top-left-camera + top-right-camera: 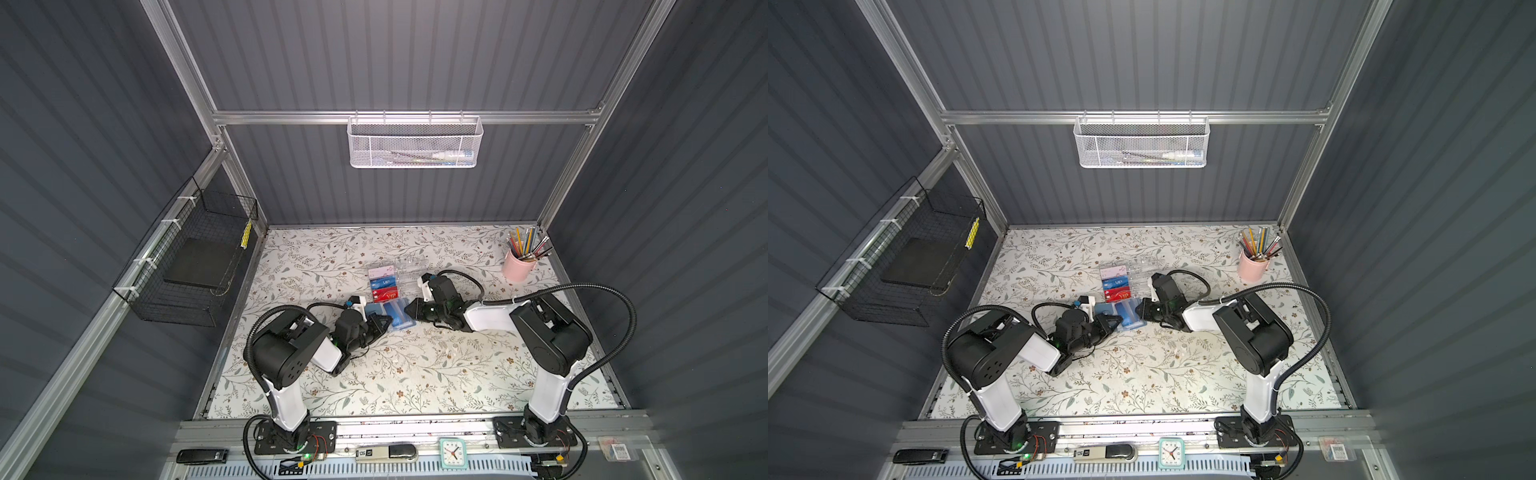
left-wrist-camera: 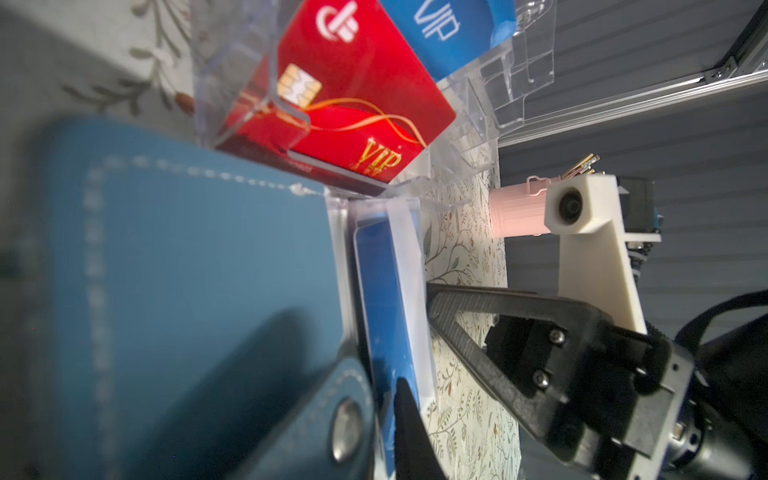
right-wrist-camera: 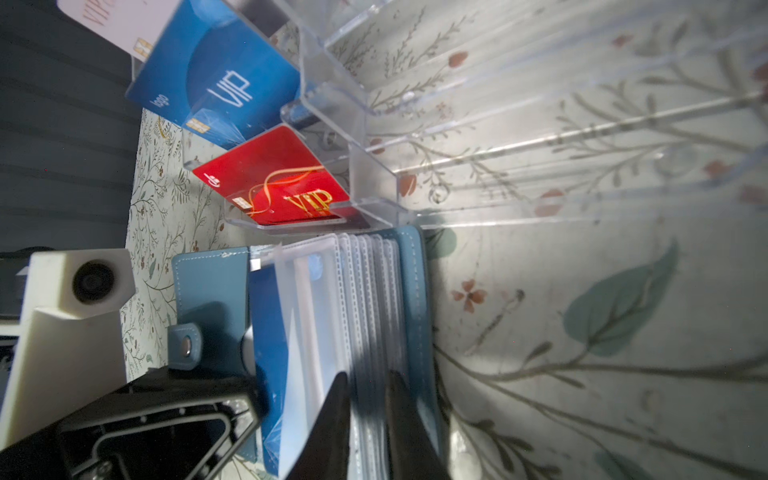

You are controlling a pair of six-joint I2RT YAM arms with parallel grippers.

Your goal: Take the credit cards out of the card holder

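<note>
Card holder: the slate-blue card holder lies open on the floral table, in the middle of both top views, just below the clear acrylic box. Its snap strap is undone and the see-through sleeves are fanned out.
Credit card: one bright blue credit card sits in the sleeve nearest the left cover, in the lower centre of the right wrist view.
Other sleeves: they look clear and empty there, but I cannot be sure of all of them.
Left gripper: the left gripper is at the left side of the holder, at the edge of the blue card. In the left wrist view one fingertip lies against the card's sleeve. The other finger is hidden, so I cannot tell if the jaws are closed on the card.
Right gripper: the right gripper reaches in from the right. Its jaws are narrow and pinch a bundle of the clear sleeves, which I think steadies the holder.
Acrylic box: it holds a red VIP card, a blue VIP card and a pink-white card, each in its own compartment.
Done: the holder is unsnapped and open, and the sleeves are separated.
Left: no loose card lies on the table. The blue card must be drawn out of its sleeve, but I judge the task is in its late part.
</note>
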